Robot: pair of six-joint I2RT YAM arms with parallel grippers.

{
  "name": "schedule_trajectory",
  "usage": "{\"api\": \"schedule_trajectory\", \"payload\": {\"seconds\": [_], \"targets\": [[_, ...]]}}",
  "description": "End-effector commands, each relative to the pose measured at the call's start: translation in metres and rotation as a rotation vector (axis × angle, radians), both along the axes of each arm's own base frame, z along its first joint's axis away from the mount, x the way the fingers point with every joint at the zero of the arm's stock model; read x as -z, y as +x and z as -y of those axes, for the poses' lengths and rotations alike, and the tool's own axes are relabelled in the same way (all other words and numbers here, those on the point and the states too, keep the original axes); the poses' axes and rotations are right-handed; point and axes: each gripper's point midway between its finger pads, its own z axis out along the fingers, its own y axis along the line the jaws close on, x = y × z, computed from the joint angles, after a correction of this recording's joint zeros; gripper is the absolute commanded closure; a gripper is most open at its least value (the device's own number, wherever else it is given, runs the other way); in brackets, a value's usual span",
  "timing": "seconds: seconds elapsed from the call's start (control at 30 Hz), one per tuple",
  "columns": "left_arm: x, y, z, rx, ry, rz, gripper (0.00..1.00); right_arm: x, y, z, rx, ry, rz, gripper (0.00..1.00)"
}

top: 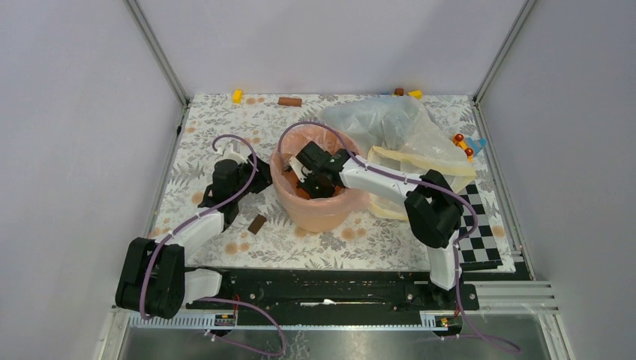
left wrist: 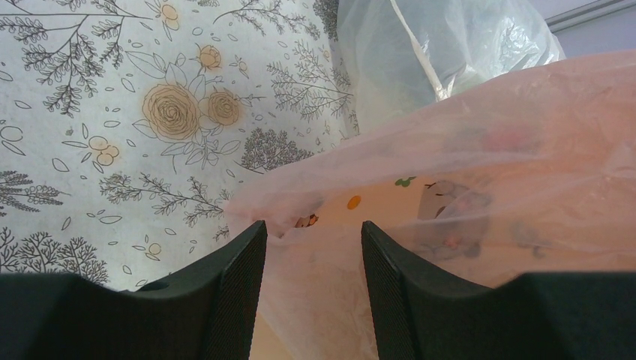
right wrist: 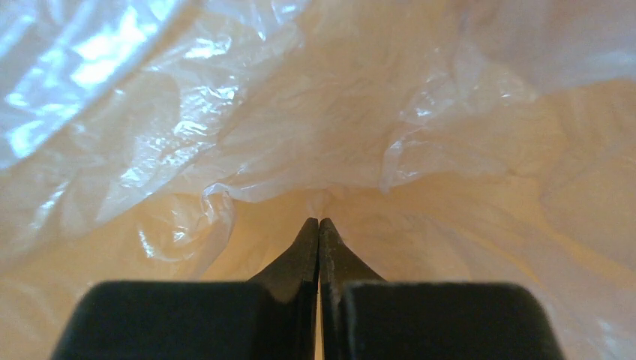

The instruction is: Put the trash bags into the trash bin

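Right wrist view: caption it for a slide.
Shut right claw with its tips against the crinkled pink trash bag.

Pink bag [left wrist: 487, 135] — thin, crinkly, glossy plastic.

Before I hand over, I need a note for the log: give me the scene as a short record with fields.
bin: peach bucket, upright, mid-table
pink bag: inside the bin, edge draped over its rim
right claw: shut, inside the bin, tips at the bag's folds
left claw: jaws apart, at the bin's left side, pink film in the gap
other bags: clear bag and pale yellow bag, right of the bin
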Motion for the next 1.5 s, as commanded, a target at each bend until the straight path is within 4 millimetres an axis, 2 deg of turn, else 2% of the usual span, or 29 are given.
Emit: {"api": "schedule_trajectory", "payload": {"seconds": [0.0, 0.13, 0.23, 0.4, 0.5, 0.63, 0.77, 0.87, 1.03, 1.1, 1.17, 1.23, 1.37, 1.47], "targets": [[-0.022, 0.006, 0.013, 0.047, -0.034, 0.069, 0.47, -0.039, 0.017, -0.006, 0.051, 0.064, 0.09, 0.98], [-0.022, 0.005, 0.014, 0.048, -0.031, 0.072, 0.47, -0.05, 0.022, -0.006, 0.069, 0.074, 0.121, 0.98], [-0.022, 0.005, 0.014, 0.048, -0.028, 0.072, 0.47, -0.073, 0.032, -0.01, 0.084, 0.103, 0.175, 0.99], [-0.025, 0.004, 0.01, 0.034, -0.009, 0.08, 0.46, -0.118, 0.048, -0.003, 0.157, 0.137, 0.298, 1.0], [-0.03, 0.002, 0.004, 0.01, 0.008, 0.096, 0.45, -0.137, 0.052, 0.002, 0.181, 0.156, 0.343, 1.0], [-0.036, 0.0, 0.001, -0.001, 0.023, 0.108, 0.45, -0.145, 0.05, 0.006, 0.172, 0.151, 0.35, 1.0], [-0.039, -0.001, -0.002, -0.008, 0.036, 0.107, 0.44, -0.135, 0.032, 0.0, 0.111, 0.18, 0.265, 0.93], [-0.042, -0.003, -0.004, -0.018, 0.039, 0.11, 0.44, -0.134, 0.026, 0.0, 0.113, 0.196, 0.242, 0.92], [-0.051, -0.007, -0.017, -0.082, 0.071, 0.098, 0.36, -0.171, 0.024, 0.003, 0.133, 0.271, 0.291, 0.9], [-0.059, -0.009, -0.03, -0.143, 0.101, 0.096, 0.26, -0.189, 0.025, 0.011, 0.159, 0.285, 0.338, 0.86], [-0.071, -0.013, -0.041, -0.193, 0.128, 0.112, 0.14, -0.2, 0.027, 0.023, 0.197, 0.283, 0.384, 0.68], [-0.086, -0.017, -0.053, -0.236, 0.16, 0.139, 0.03, -0.207, 0.03, 0.036, 0.243, 0.279, 0.435, 0.56], [-0.122, -0.023, -0.054, -0.222, 0.18, 0.187, 0.01, -0.226, 0.033, 0.066, 0.355, 0.304, 0.517, 0.41], [-0.148, -0.026, -0.056, -0.237, 0.218, 0.206, 0.01, -0.248, 0.031, 0.083, 0.408, 0.356, 0.582, 0.28]]}}
